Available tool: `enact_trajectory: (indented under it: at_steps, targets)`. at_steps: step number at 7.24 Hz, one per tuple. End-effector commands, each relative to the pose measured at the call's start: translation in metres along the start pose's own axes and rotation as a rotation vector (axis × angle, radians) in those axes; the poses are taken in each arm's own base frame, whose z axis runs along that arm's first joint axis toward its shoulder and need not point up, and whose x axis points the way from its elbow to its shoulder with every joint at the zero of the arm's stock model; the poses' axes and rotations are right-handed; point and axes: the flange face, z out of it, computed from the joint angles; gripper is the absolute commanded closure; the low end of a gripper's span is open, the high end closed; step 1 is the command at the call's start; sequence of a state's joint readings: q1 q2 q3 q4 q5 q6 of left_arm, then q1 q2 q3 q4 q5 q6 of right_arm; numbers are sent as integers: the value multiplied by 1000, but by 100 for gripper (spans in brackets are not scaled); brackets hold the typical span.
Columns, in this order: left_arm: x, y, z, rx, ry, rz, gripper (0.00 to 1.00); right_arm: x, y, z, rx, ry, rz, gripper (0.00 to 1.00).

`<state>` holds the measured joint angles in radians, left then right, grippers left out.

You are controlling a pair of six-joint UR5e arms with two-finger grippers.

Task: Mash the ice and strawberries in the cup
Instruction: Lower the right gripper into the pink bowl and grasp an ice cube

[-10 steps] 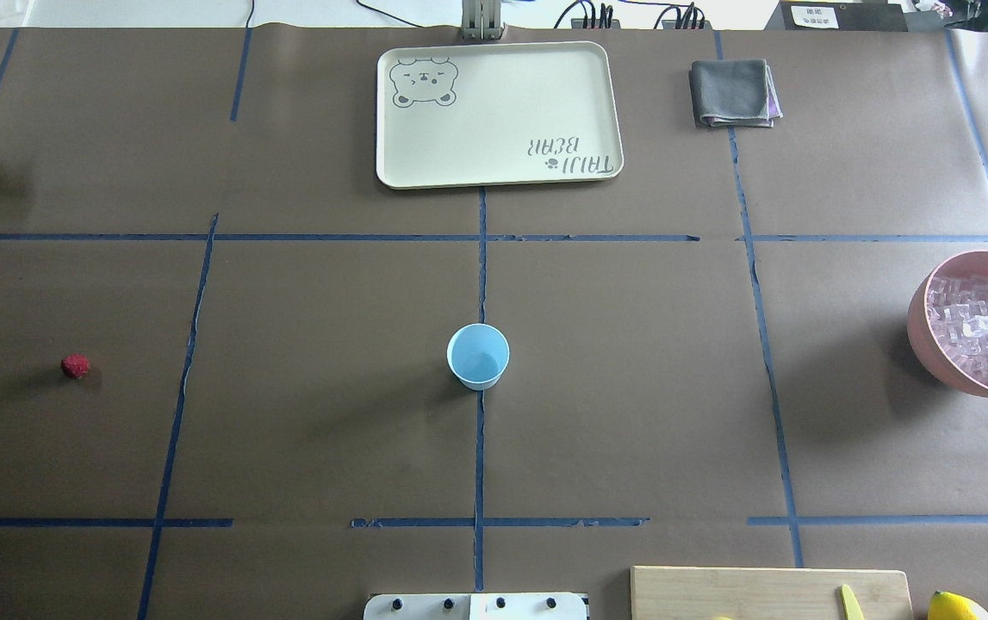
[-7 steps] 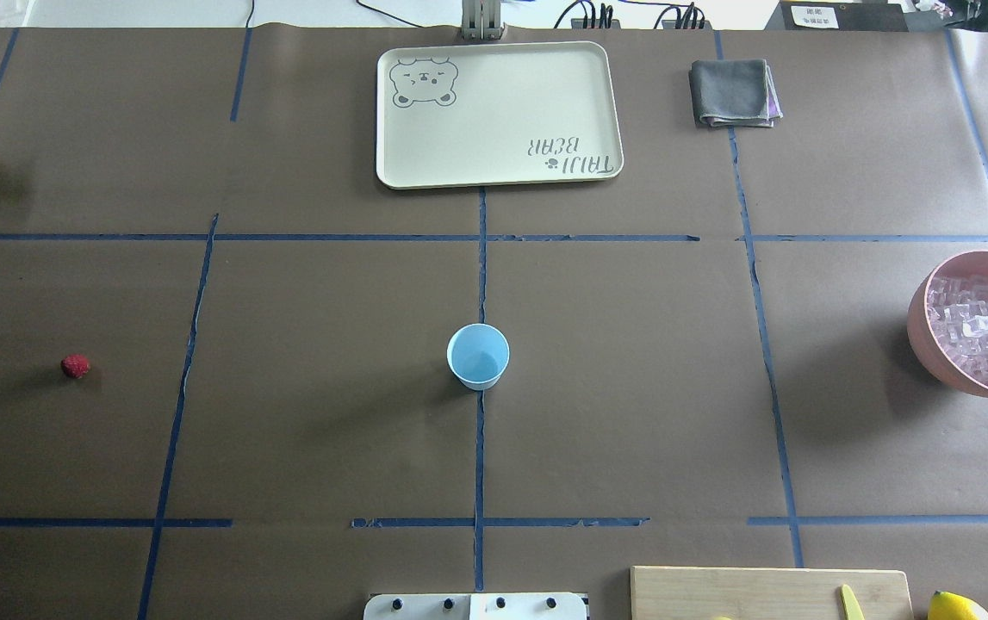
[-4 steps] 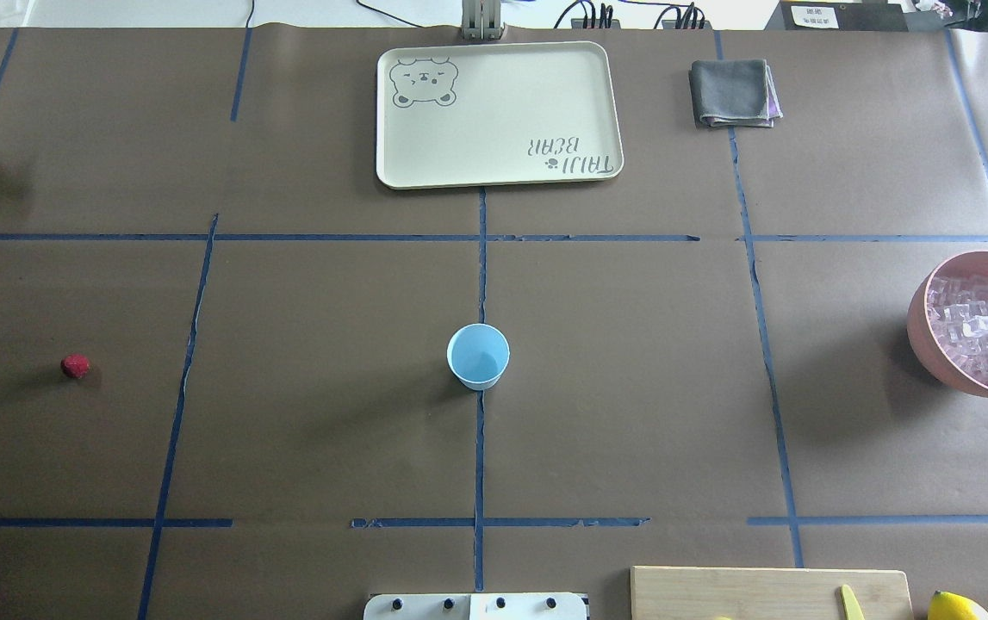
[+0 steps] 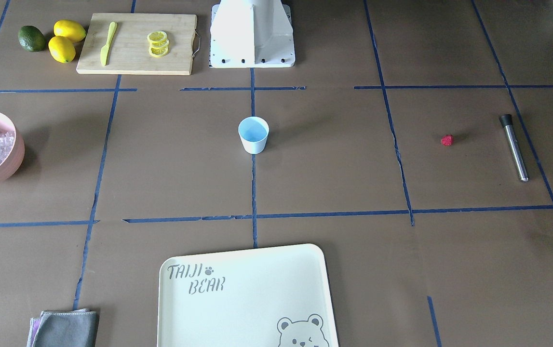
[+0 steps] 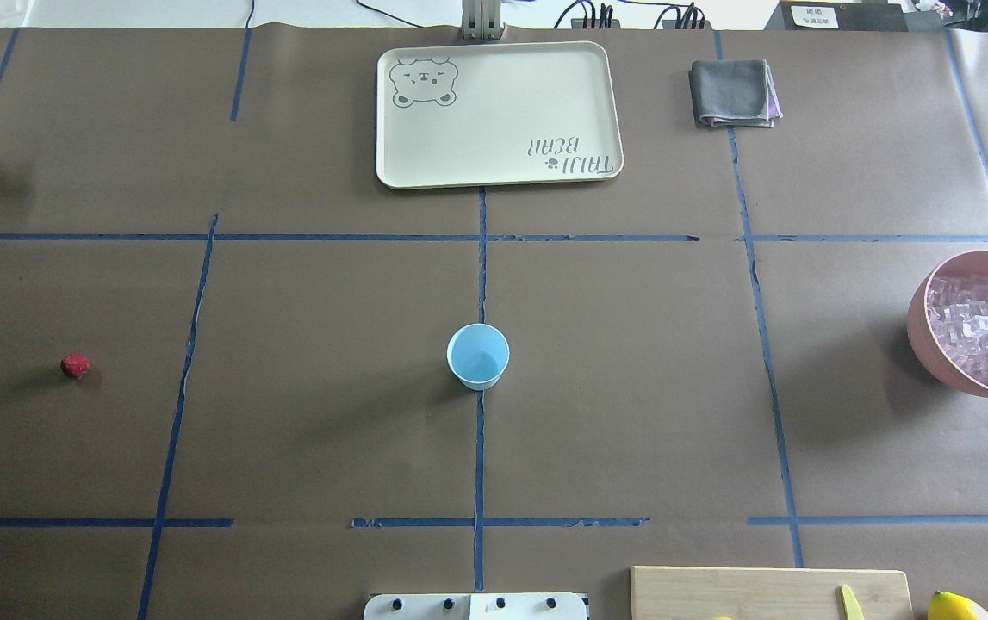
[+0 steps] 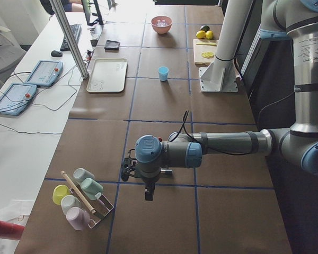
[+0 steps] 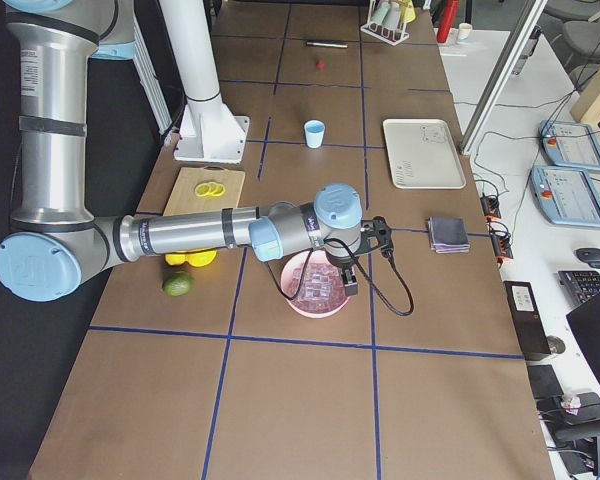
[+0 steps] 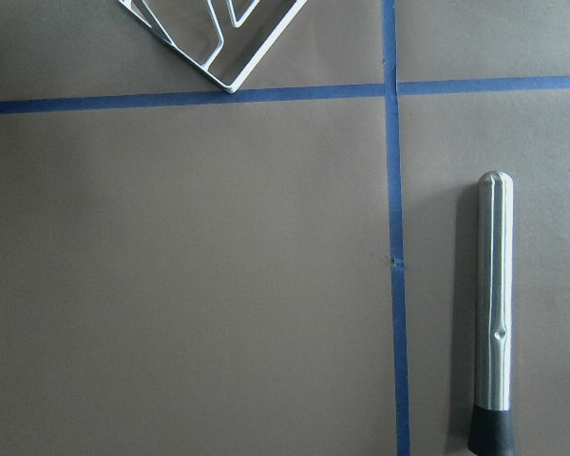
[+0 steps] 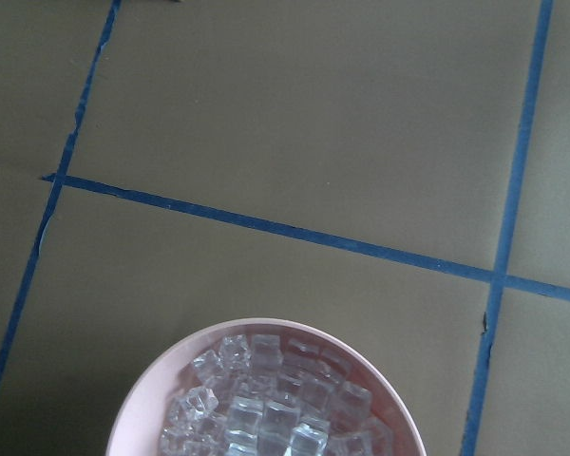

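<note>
The light-blue cup [image 5: 478, 356] stands upright and empty at the table's middle, also seen as the cup [image 4: 253, 135]. A small red strawberry [image 5: 75, 366] lies alone far to the left. The ice [image 5: 980, 327] is piled in a pink bowl [image 5: 916, 331] at the right edge, and the right wrist view looks down on the ice [image 9: 266, 408]. My left gripper [image 6: 148, 191] hangs over the table's left end near a steel rod [image 8: 492, 304]. My right gripper [image 7: 348, 280] hovers over the bowl. I cannot tell whether either is open or shut.
A cream tray [image 5: 498, 112] and a folded grey cloth [image 5: 733, 92] lie at the far side. A wooden board [image 4: 136, 43] with lemon slices and a yellow knife sits by the robot base, with lemons [image 4: 66, 41] beside it. A cup rack [image 6: 82, 198] stands at the left end.
</note>
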<state>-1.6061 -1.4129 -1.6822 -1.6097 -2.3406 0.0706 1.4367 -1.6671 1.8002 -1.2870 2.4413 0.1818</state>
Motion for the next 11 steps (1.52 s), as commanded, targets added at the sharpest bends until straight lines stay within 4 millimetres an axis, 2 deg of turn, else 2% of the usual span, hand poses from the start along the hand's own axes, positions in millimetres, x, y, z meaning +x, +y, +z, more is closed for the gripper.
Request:
enact_trajectory:
  at_steps: [1,2,5,7,11]
  targets:
    - [0,0,0,3,0,3,0,-46,4,40,14,-18,79,1]
    - [0,0,0,3,0,3,0,-56,8,61,2,28,62,5]
    - [0,1,1,0,0,2,0,-67,25,87,-50,52,27,21]
    - [0,1,2,-1,0,1,0,-72,49,97,-79,92,-2,28]
    - [0,1,1,0,0,4,0,-72,57,111,-102,126,-21,37]
